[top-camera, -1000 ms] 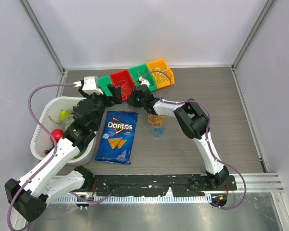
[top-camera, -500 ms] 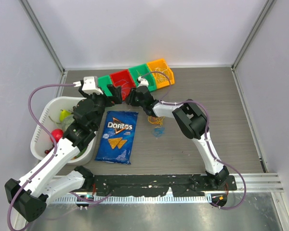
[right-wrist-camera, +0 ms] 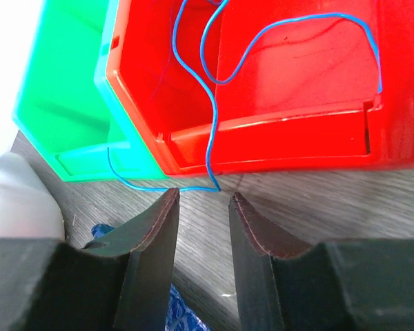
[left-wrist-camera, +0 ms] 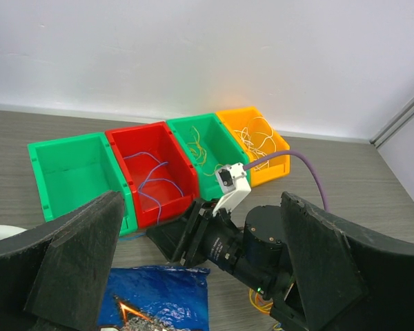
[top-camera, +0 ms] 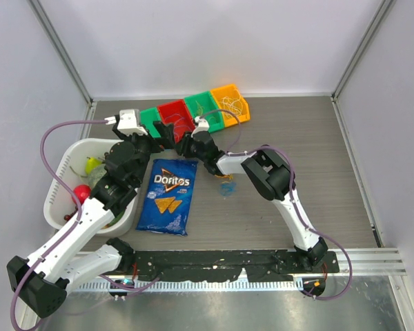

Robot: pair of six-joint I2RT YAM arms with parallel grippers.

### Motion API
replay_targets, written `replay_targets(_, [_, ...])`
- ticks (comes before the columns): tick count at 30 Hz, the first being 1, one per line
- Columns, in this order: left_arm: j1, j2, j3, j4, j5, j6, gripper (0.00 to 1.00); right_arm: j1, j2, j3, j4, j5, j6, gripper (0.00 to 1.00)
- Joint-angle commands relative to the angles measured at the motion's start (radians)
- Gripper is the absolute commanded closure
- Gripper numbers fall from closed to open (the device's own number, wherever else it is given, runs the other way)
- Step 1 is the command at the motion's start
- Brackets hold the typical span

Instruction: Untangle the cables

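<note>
Item: blue cable (right-wrist-camera: 208, 138). Most of it lies inside the red bin (right-wrist-camera: 276, 145). One strand drops over that bin's front lip, and a tail runs left along the table (right-wrist-camera: 297, 207) in front of the neighbouring green bin (right-wrist-camera: 62, 89). The rest of the tangle (top-camera: 225, 178), orange and yellow with a bit of blue, sits on the table well in front of the right-hand green bin, partly hidden under the right arm.

Right gripper (right-wrist-camera: 203, 200): directly in front of the red bin's lip, fingers a narrow gap apart and holding nothing. The hanging strand ends just beyond the tips.

Left gripper (left-wrist-camera: 201, 207): fingers spread wide and empty, nearer the arm bases than the red bin.

Assessment: the job in hand appears to be getting the stray tail into the red bin.

Recommendation: advance the right fingers until the strand is squarely between the pads, close fully on this thin strand, then lift over the lip. Avoid dragging, since that could pull the binned loops out.
</note>
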Motion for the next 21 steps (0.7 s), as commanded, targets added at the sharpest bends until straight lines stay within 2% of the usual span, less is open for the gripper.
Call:
replay_targets(1, [0.008,-0.01,0.029,0.019,0.002,-0.006,0.0,-0.001,0.03,0.046,0.098,-0.011,0.013,0.59])
replay_targets(6, [0.008,-0.011,0.029,0.02,0.001,-0.006,0.0,-0.002,0.068,0.109,0.038,0.037,-0.011,0.59])
replay_targets(11, [0.008,-0.016,0.029,0.02,0.007,-0.009,0.0,-0.004,0.094,0.15,0.042,0.008,-0.043,0.61])
replay_targets(17, [0.008,-0.014,0.029,0.019,0.005,-0.009,0.0,-0.004,0.073,0.123,0.081,0.028,-0.054,0.76])
replay_targets(21, [0.01,-0.016,0.028,0.02,0.004,-0.012,0.0,-0.004,0.052,0.107,0.116,0.046,-0.074,0.9])
